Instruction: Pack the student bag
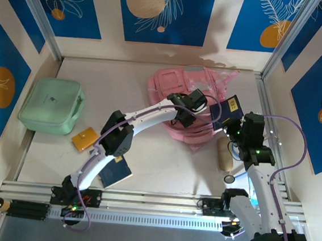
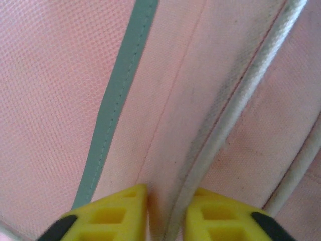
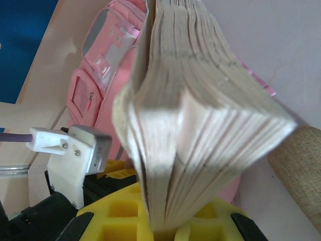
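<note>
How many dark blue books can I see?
2. One book is clamped in the right gripper beside the student bag; the other book lies flat on the table near the front rail. Others may be hidden inside the bag.

You had bright even light from above, soft shadows on your counter, wrist views blurred up close.

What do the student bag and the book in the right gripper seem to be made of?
The student bag: woven pink fabric, matte, probably synthetic; a fine mesh weave and stitched seams show. The book: paper, matte, yellowed; many thin page edges fan out.
</note>
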You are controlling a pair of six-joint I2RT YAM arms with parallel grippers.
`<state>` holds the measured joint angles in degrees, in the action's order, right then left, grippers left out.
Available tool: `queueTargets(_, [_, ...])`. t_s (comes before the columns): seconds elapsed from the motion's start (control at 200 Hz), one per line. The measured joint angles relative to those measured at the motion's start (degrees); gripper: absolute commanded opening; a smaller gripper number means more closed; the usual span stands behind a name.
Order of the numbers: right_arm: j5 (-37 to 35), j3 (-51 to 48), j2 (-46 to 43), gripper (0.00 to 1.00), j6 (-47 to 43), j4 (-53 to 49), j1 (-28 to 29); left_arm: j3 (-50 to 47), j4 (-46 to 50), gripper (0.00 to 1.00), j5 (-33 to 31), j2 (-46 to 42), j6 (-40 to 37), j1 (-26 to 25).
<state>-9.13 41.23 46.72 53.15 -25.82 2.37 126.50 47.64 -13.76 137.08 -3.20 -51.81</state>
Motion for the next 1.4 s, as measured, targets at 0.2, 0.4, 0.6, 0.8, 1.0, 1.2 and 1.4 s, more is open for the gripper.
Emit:
queueTargets(0.2, [-0.98,0.22,-0.50,0.00,-1.92,-0.83,-1.20,-1.64,-0.96,0.00,-0.94,-2.34,-0.22,0.04])
queueTargets(0.4, [0.04,2.27,-3.76,0.00,-5.53,-0.74,-6.40,-10.01,-5.33,0.00,-3.21,-10.75,-0.11,1.07])
queueTargets(0.6, [1.33,2.49,-4.13,0.00,-5.99,-1.11,-7.76,-14.27,-9.53,0.00,-3.72,-17.75,1.40,3.13])
queueTargets(0.8, [2.23,2.47,-4.13,0.00,-5.97,-3.19,-8.02,-14.38,-11.65,0.00,-4.17,-19.04,2.89,3.32])
queueTargets(1.0, [0.24,2.43,-1.42,0.00,-5.14,-8.52,-8.15,-13.16,-11.39,0.00,-4.28,-19.04,5.33,3.32])
queueTargets(1.2, [8.79,1.42,-1.25,0.00,-5.14,-5.27,-7.91,-11.32,-10.80,0.00,-4.09,-19.02,6.21,3.32])
queueTargets(1.4, [19.15,-2.78,-2.78,0.00,-2.54,3.54,-6.64,-11.23,-10.38,0.00,-3.08,-19.02,6.38,3.32])
